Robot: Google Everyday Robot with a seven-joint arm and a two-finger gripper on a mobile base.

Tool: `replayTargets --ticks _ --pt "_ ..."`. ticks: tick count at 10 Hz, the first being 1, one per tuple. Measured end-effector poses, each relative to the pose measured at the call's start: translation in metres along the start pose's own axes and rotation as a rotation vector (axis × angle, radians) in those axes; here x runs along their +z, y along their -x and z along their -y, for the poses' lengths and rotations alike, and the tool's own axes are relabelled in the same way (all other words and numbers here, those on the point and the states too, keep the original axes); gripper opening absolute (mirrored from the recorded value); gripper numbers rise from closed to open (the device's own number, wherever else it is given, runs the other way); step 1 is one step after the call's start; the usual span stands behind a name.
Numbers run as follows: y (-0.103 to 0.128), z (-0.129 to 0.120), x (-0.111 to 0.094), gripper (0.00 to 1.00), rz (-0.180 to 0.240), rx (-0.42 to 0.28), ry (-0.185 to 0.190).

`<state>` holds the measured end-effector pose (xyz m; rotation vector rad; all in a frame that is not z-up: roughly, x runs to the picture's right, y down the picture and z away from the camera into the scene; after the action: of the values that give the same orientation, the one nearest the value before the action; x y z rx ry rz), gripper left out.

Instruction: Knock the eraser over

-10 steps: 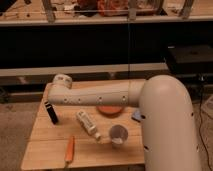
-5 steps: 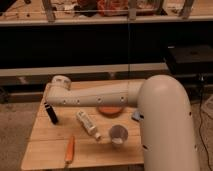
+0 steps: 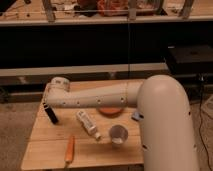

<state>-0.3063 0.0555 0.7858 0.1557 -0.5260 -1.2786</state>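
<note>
**Nearly at the eraser**

Still upright: eraser (image 3: 51, 115), left-centre of frame on the worktop (image 3: 45, 145), long axis leaning slightly. Directly above it, gripper (image 3: 48, 106), jaws slightly apart. Needs lowering and a sideways nudge.

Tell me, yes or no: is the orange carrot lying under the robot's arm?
No: the orange carrot lies at the wooden table's near left edge, clear of the arm, whose gripper is by the slim black eraser.

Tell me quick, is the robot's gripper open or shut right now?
Gripper: nearly shut, above the table's left side by the eraser; not clearly holding anything.
</note>
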Motion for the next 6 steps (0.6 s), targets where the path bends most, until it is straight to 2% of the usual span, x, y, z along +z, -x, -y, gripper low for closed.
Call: replayTargets --ticks 6 --pt "0.006 0.015 0.005 0.15 -0.009 -0.044 -0.026"
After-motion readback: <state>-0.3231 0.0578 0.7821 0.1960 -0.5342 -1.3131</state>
